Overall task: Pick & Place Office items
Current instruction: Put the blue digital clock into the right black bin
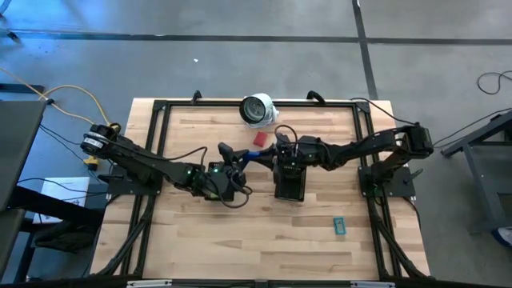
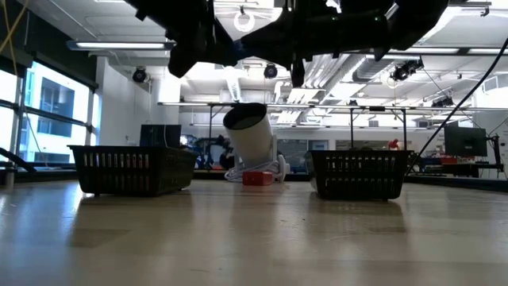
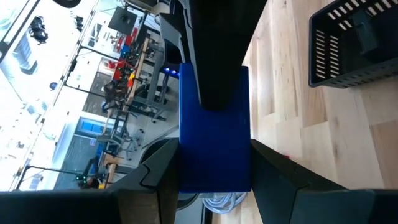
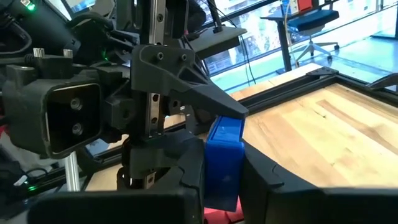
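Pincer work sits mid-air over the middle of the surface (image 1: 240,240): the left pincer (image 3: 214,180) pinches a blue piece (image 3: 214,130) flat between its fingers, and the right pincer (image 4: 222,180) is pressed onto the same blue piece from the opposite side. This looks like a handover, raised so neither arm scrapes the wood and the piece can pass toward the right arm's side. Both have hold of it, so it should not drop, though the left must let go cleanly. Nearest, at the right, a teal piece (image 1: 339,226) lies alone on the wood, not yet sorted. Farther in, two black mesh trays stand well apart, the left tray (image 2: 131,168) under the left arm and the right tray (image 2: 361,175) under the right, presumably the places for the pieces. Beyond them a red piece (image 2: 256,178) waits just in front of a white round object (image 2: 248,131) tipped at the far edge.
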Tool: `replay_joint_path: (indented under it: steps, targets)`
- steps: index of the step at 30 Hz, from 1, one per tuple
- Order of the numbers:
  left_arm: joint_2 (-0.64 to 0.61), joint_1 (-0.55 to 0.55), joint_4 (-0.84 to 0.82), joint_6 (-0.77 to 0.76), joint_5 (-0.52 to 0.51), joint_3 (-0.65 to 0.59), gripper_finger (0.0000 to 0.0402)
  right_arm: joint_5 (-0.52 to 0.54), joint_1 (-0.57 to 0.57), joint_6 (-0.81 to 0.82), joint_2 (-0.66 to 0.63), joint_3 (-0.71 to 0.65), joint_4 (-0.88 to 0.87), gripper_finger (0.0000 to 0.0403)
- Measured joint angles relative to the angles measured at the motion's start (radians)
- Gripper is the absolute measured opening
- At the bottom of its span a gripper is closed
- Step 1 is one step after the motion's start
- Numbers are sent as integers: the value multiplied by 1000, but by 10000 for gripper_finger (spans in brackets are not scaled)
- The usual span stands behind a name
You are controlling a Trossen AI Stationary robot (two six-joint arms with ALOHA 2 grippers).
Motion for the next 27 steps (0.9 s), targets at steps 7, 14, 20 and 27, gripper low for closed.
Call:
replay_joint_path:
  steps: [7,14,20,27]
  targets:
    - [0,0,1,-7,3,0,148,-25,-10,8,0,0,0,48]
    - [0,-22,11,-12,-6,0,175,-38,-10,-12,-1,-1,-1,48]
    - [0,-54,50,-16,-69,0,205,-31,-11,-29,-1,-1,0,48]
    - [-12,-131,54,-19,-89,0,209,-33,-10,-44,-3,-1,-1,48]
